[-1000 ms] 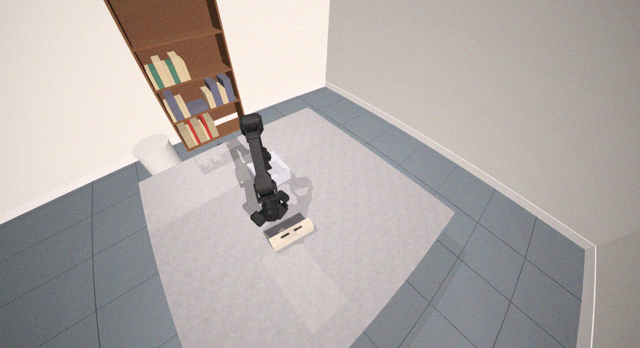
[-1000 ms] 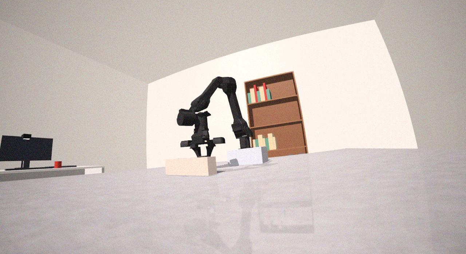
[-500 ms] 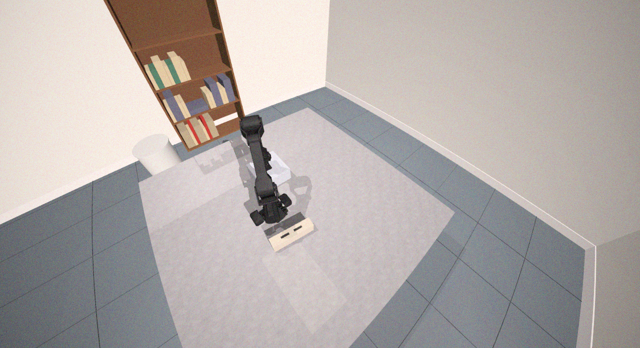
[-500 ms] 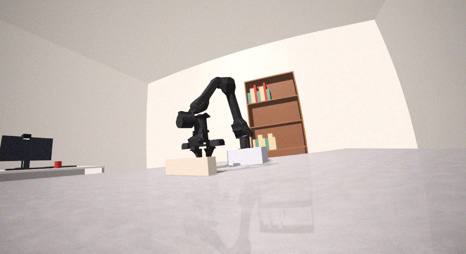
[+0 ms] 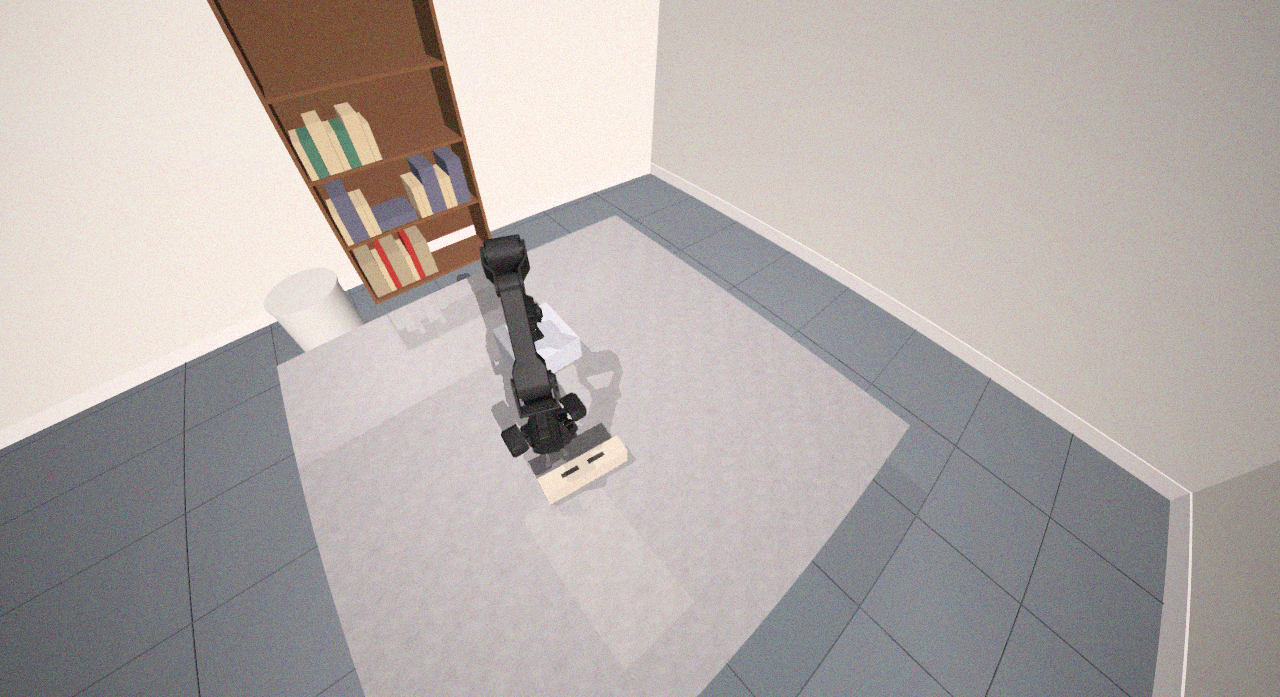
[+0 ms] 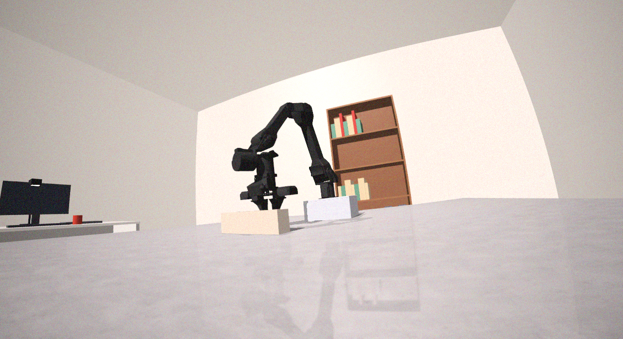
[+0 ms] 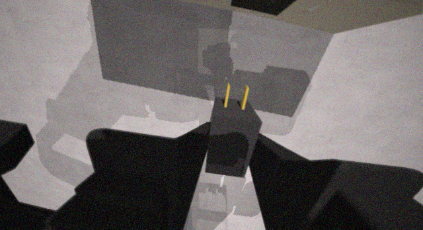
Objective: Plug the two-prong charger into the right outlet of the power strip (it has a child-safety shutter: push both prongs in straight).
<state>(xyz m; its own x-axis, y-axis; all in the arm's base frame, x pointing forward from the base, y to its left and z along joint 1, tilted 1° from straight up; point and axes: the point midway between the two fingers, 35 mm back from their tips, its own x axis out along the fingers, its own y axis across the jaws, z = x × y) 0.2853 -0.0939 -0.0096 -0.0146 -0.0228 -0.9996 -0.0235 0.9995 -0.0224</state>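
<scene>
My gripper [image 6: 268, 205] [image 7: 227, 129] is shut on the dark grey charger [image 7: 231, 121], whose two yellow prongs [image 7: 227, 95] [image 7: 245, 98] point away from the fingers. The beige power strip [image 5: 552, 489] [image 6: 250, 222] [image 7: 350, 15] lies on the light surface, with two dark openings, the left one [image 5: 570, 471] and the right one [image 5: 595, 457]. In the top view, the gripper is just behind the strip, on its arm side. The wrist view shows the strip's shaded part and black openings at the top edge, beyond the prongs, which look free of it. The charger is hidden in the top and exterior views.
A pale open box [image 5: 563, 351] [image 6: 331, 208] stands behind the strip, under the arm. A white bin [image 5: 308, 308] and a bookcase [image 5: 344, 53] [image 6: 366, 147] are at the back. A monitor [image 6: 34, 198] and a red cup [image 6: 77, 219] are at the far left.
</scene>
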